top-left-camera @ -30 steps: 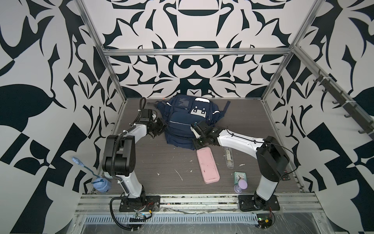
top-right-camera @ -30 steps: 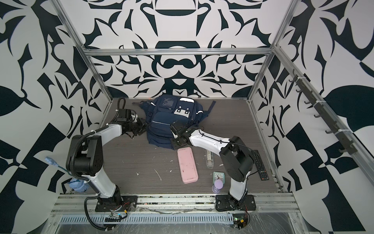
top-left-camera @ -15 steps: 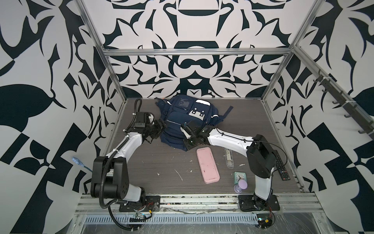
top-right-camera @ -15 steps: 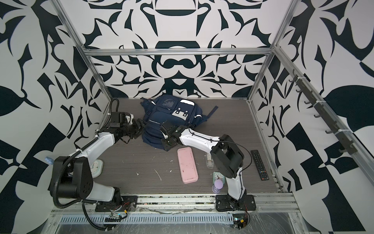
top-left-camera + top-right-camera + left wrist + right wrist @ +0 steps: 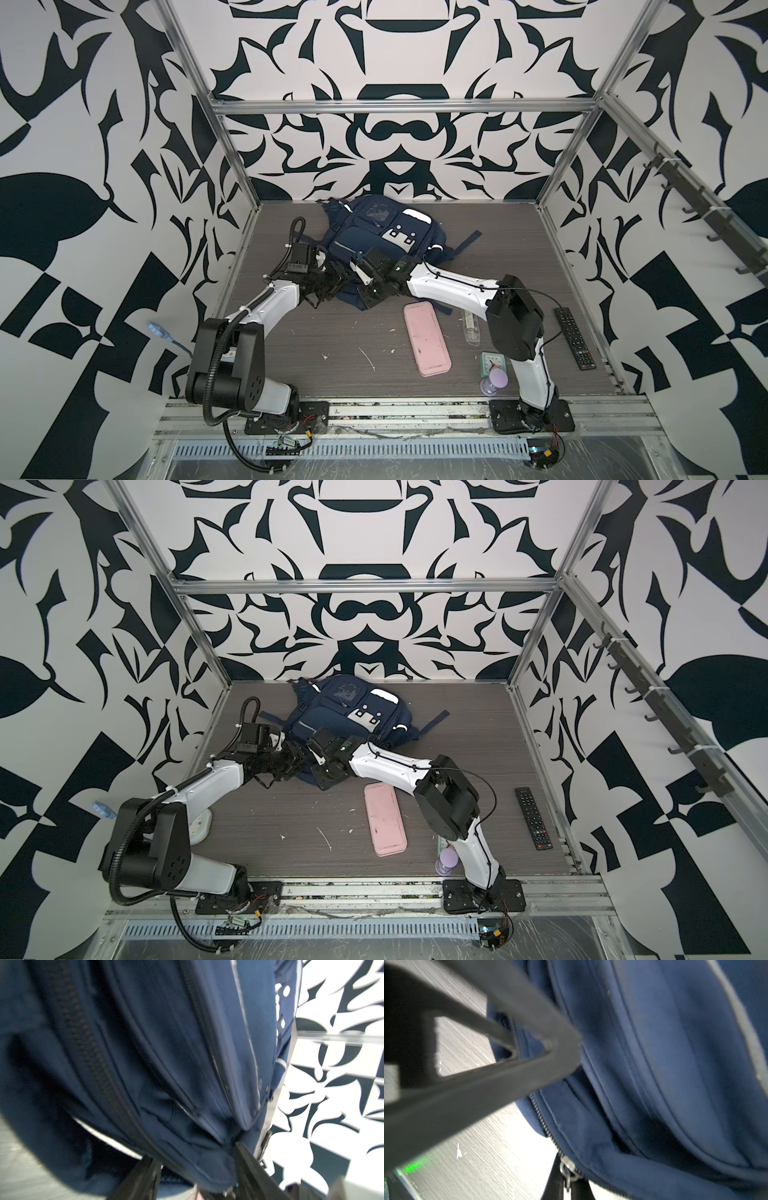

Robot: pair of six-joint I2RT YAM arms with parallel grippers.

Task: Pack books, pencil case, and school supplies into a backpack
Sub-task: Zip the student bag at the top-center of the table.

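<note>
Both top views: backpack (image 5: pixel 374 232) at 12 o'clock of table (image 5: pixel 291 332), pencil case (image 5: pixel 427 338) flat toward 5 o'clock. Right wrist: right gripper (image 5: pixel 566 1047) closed, pinching backpack zipper seam. Left wrist: left gripper (image 5: pixel 194 1153) half apart astride backpack hem; grip not possible to tell.

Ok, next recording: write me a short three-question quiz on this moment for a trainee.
1. True or false: the pencil case is already inside the backpack.
2. The right gripper is: A) shut at the backpack's zipper; B) open above the pencil case; C) wide open in mid-air.
3. Which two task items lie on the table outside the backpack?
Key: 1 false; 2 A; 3 the pencil case and the clear supplies packet.
</note>
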